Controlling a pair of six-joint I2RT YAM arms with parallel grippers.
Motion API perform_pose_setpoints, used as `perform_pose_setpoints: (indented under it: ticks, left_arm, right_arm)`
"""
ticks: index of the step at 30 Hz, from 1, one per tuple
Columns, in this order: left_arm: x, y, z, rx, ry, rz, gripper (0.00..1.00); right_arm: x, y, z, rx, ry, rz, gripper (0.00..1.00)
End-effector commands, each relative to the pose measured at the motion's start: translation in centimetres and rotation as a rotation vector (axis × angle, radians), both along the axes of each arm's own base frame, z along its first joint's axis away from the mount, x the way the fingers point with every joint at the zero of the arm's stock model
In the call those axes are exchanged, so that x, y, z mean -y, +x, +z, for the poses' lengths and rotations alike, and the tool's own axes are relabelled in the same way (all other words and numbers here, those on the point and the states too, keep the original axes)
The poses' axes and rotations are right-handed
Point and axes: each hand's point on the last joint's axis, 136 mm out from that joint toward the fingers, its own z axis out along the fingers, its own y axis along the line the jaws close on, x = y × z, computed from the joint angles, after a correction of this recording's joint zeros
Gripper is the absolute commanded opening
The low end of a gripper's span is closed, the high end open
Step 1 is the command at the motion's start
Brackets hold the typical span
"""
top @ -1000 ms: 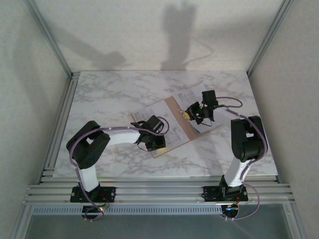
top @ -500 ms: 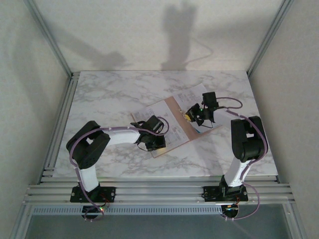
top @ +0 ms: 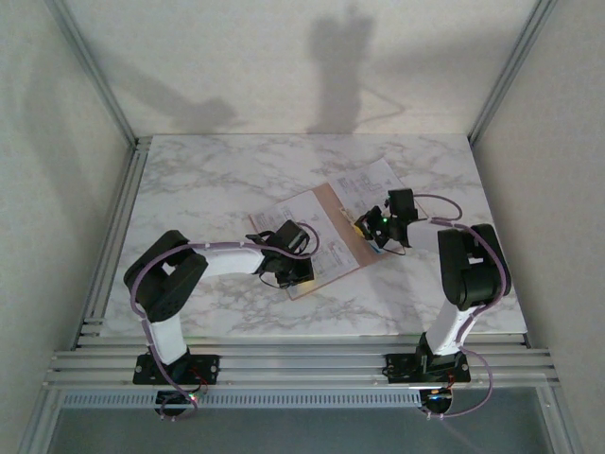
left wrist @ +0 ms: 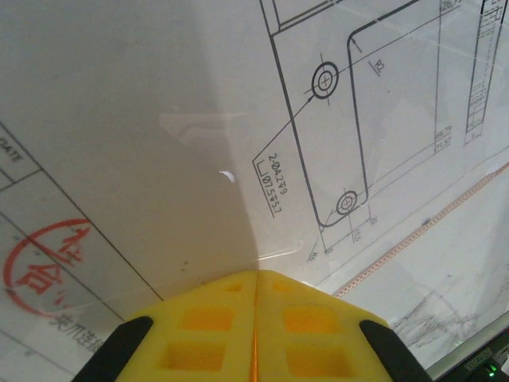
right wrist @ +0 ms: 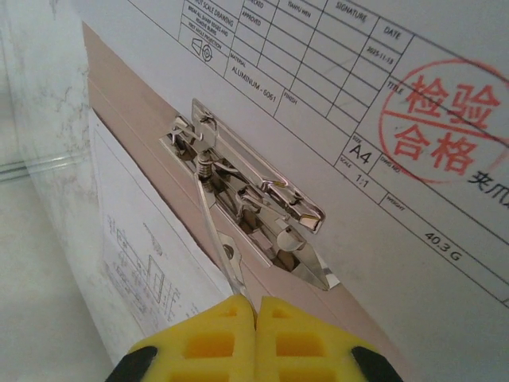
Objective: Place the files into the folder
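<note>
Top external: folder [top: 338,227] open flat mid-counter [top: 208,180], crease slanting far-left to near-right, files [top: 371,182] on both leaves; left hand [top: 288,270] on left sheet, right hand [top: 371,230] at crease.
Left wrist: hand closed over printed drawing.
Right wrist: hand closed, tips at metal clip [right wrist: 246,207].

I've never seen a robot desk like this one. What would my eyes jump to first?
The bright red round stamp on the white sheet, at the right of the right wrist view, stands out most. Next to it, a shiny metal clip sits on the pinkish folder. From above, it all lies in the middle of the marble table.
</note>
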Motion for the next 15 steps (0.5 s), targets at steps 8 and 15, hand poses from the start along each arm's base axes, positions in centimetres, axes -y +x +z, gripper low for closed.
perform_pose_setpoints:
  ticks: [8, 15]
  left_arm:
    - [-2.6, -1.9, -2.1, -0.076, 0.094, 0.026, 0.07]
    - [-3.3, -2.1, -2.3, -0.083, 0.104, 0.033, 0.07]
  right_arm:
    - [4.8, -3.8, -6.5, -0.219, -0.211, -0.123, 0.0]
    - [5.4, -4.1, -7.1, -0.267, -0.259, -0.132, 0.0]
